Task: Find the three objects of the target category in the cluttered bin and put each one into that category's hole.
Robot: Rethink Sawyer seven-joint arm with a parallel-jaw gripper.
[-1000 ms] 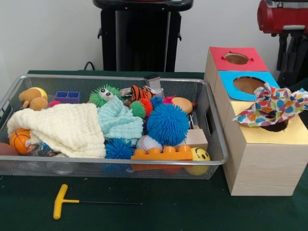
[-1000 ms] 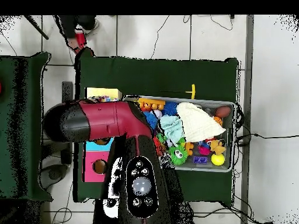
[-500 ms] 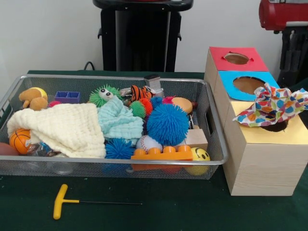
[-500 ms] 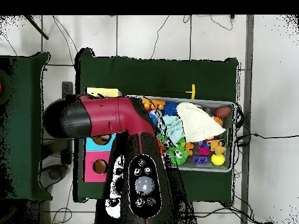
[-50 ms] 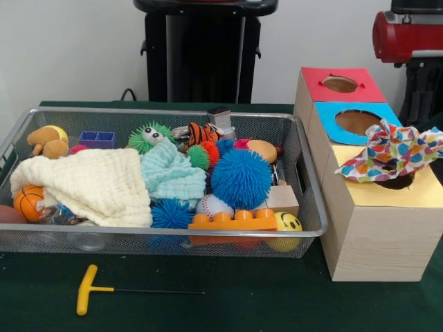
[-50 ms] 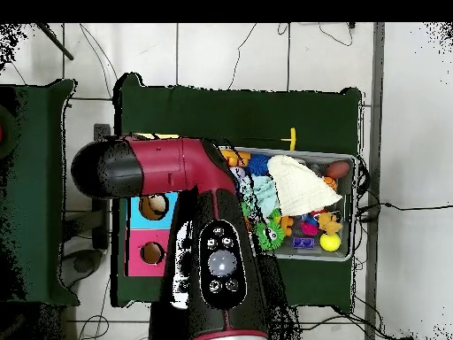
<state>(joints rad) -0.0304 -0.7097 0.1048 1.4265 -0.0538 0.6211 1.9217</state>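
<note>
A multi-coloured spotted cloth lies draped over the hole of the yellow-topped box, partly hanging off its edge. In the wire bin lie a cream waffle cloth and a light blue cloth; the overhead view shows the cream cloth and the blue cloth too. The red arm stretches over the boxes and hides the yellow one. In the front view the black gripper hangs behind the boxes at the right edge, its lower end hidden.
Red-topped and blue-topped boxes with holes stand behind the yellow one. The bin also holds a big blue spiky ball, an orange brick, a basketball, a smiley ball and several toys. A yellow-handled tool lies in front.
The arm has moved slightly over the boxes, now covering the yellow box from above; in the front view its red link shifted at the top right. The cloth and bin contents have not moved.
</note>
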